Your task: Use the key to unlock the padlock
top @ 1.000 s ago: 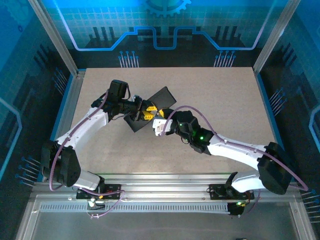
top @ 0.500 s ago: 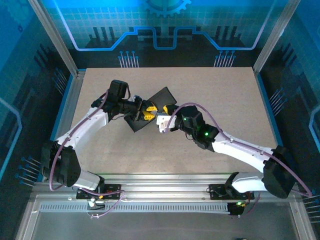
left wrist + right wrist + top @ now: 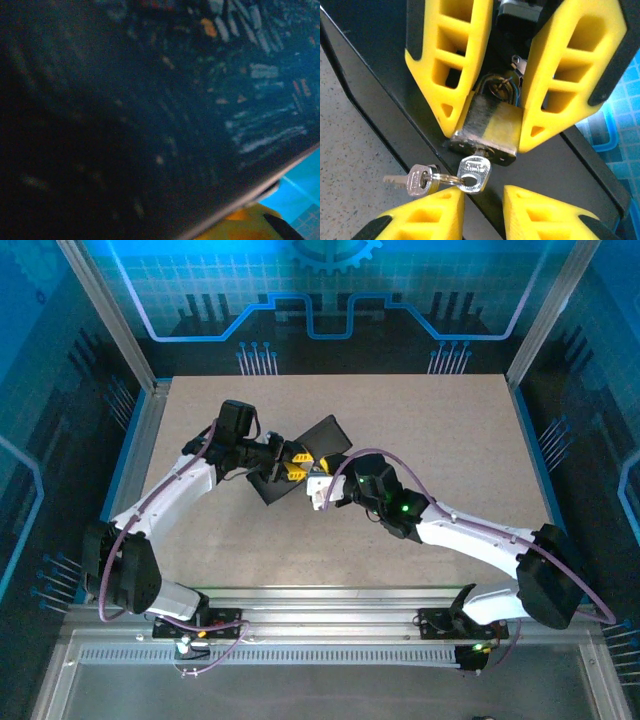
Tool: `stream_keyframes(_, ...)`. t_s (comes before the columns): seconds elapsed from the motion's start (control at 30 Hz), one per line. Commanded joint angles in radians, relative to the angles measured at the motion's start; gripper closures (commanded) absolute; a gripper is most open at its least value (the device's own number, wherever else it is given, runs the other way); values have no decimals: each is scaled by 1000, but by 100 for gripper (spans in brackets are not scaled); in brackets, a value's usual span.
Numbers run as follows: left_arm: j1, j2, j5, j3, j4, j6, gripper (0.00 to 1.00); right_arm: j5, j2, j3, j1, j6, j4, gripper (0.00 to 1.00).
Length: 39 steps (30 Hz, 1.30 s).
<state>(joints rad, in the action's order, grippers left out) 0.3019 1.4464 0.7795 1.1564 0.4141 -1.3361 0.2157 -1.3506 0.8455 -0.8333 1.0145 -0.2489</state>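
Key [image 3: 475, 174] in padlock [image 3: 487, 125] in left pincer [image 3: 490, 134]

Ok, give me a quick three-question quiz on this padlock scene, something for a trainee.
1. True or false: the key is already inserted in the bottom of the padlock.
2. Pick one. The left gripper is: A) open and touching nothing; B) shut on the padlock; C) shut on the key.
3. Short answer: what hangs from the ring on the inserted key?

Key
1. True.
2. B: its yellow fingers press on both sides of the padlock.
3. A second key.
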Motion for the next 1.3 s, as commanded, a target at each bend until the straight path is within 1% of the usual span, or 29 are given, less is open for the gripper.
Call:
stream_keyframes(0.0, 0, -44, 61, 53, -62, 14, 100, -23, -9, 57, -24, 1, -59, 73)
stream_keyframes(0.2, -1, -47, 61, 52, -61, 13, 100, -17, -18, 73, -31, 13, -48, 74)
stream_keyframes(0.37, -2, -49, 61, 50, -61, 15, 100, -19, 3, 63, -23, 6, -29, 73)
stream_keyframes(0.6, 1, -46, 59, 49, -72, 7, 100, -32, 4, 68, -44, 9, -61, 73)
stream_keyframes(0.8, 2, -49, 57, 49, -67, 8, 100, -29, -30, 76, -59, 10, -87, 76)
stream_keyframes(1.07, 1, -48, 60, 53, -69, 9, 100, -14, -31, 73, -49, 21, -64, 79)
stream_keyframes(1.27, 2, -43, 62, 55, -75, 5, 100, -18, -15, 83, -52, 11, -60, 73)
